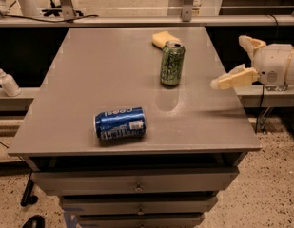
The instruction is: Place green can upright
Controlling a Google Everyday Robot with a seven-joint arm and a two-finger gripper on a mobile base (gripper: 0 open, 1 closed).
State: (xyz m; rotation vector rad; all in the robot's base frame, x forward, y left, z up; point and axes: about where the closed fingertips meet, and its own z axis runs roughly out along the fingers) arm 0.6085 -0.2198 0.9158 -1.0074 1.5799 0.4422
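Far left, off the worktop (89,70): white pump bottle (6,82) on a low ledge. Near the front edge, left of centre: blue can (120,123), lying on its side, well apart from everything else. Toward the back, right of centre: yellow sponge (164,39), lying flat, with the green can (172,63) just in front of it. Stands upright on its base, opening on top, touched by nothing. Only bare grey surface between it and the right edge. At that right edge, off to the can's side: tool (230,61), fingers spread wide, gripping nothing, well clear of the can.
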